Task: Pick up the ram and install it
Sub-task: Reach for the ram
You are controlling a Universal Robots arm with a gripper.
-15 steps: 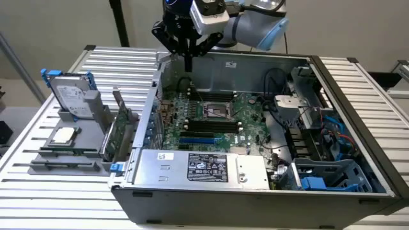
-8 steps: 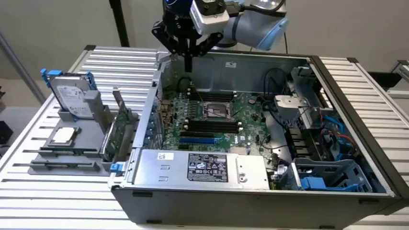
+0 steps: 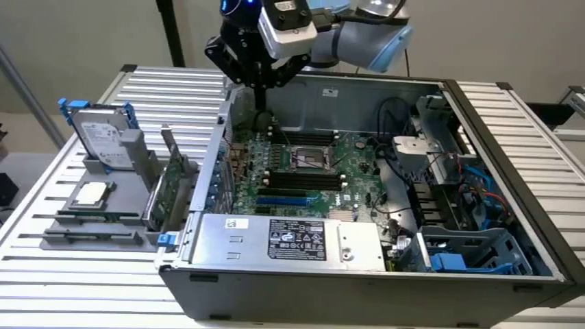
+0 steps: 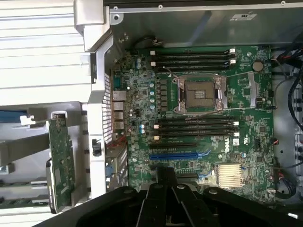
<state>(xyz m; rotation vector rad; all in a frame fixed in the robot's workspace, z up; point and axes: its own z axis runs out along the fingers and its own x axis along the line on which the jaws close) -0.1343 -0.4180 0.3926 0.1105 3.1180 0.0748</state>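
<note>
Green RAM sticks (image 3: pixel 92 235) stand in the grey parts tray (image 3: pixel 55 245) at the exterior view's left, outside the open computer chassis (image 3: pixel 366 295); you cannot tell which one is intended. Treat pickup and installation as both outstanding: the gripper (image 3: pixel 260 108) is above the far left part of the chassis, well apart from the tray. Its fingers are closed together, with no module visible between them. The black DIMM slots (image 4: pixel 196 127) lie on both sides of the CPU socket (image 4: pixel 199 94), and no green module is seen standing in them. The motherboard (image 4: pixel 255 165) is exposed for access. For identification, read "DELL" beside the near slot bank in the wrist view. On the near metal panel (image 3: pixel 219 250), the regulatory label (image 3: pixel 297 240) carries rows of marks and fine print that you cannot read. The hard drive (image 3: pixel 107 140) bears a white label, also unreadable.
</note>
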